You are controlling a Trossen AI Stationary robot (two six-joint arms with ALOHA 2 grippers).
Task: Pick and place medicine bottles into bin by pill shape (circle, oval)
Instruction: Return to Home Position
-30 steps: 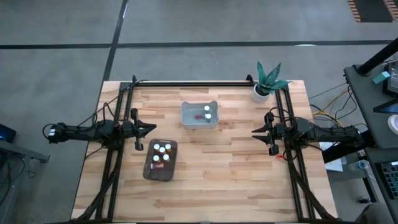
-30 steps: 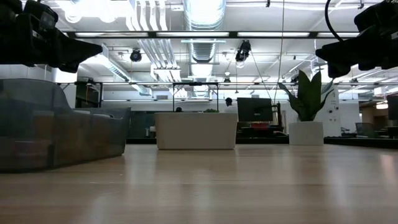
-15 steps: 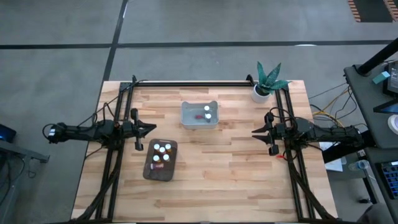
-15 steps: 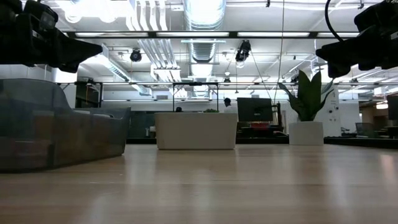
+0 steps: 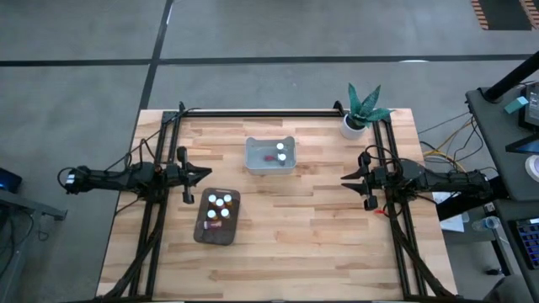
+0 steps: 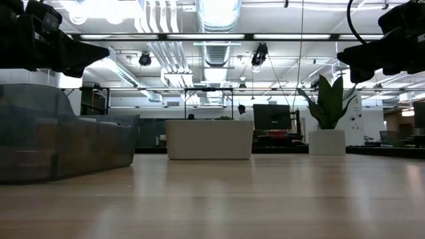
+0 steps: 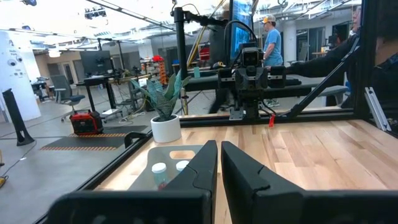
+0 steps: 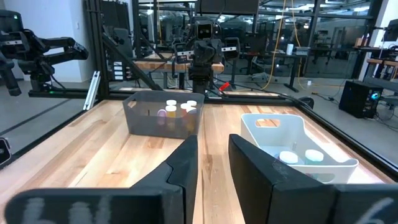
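Med bottles [image 5: 221,201] in bins [image 5: 256,156]; L tool [image 5: 206,173], R tool [image 5: 344,178] well clear.

From far overhead, facing straight down: the whole tabletop [image 5: 286,244], arms entering at 9 and 3 o'clock. From board height, hard by the dark bin [image 6: 60,143] at 9 o'clock, facing level across to the pale bin [image 6: 209,139] and the plant pot [image 6: 327,142]. From the left wrist, past the left tool [image 7: 219,146], across to the opposite arm, sharing pale bin and pot with the level view. From the right wrist, past the right tool [image 8: 213,140], the reverse way, with both bins close ahead.
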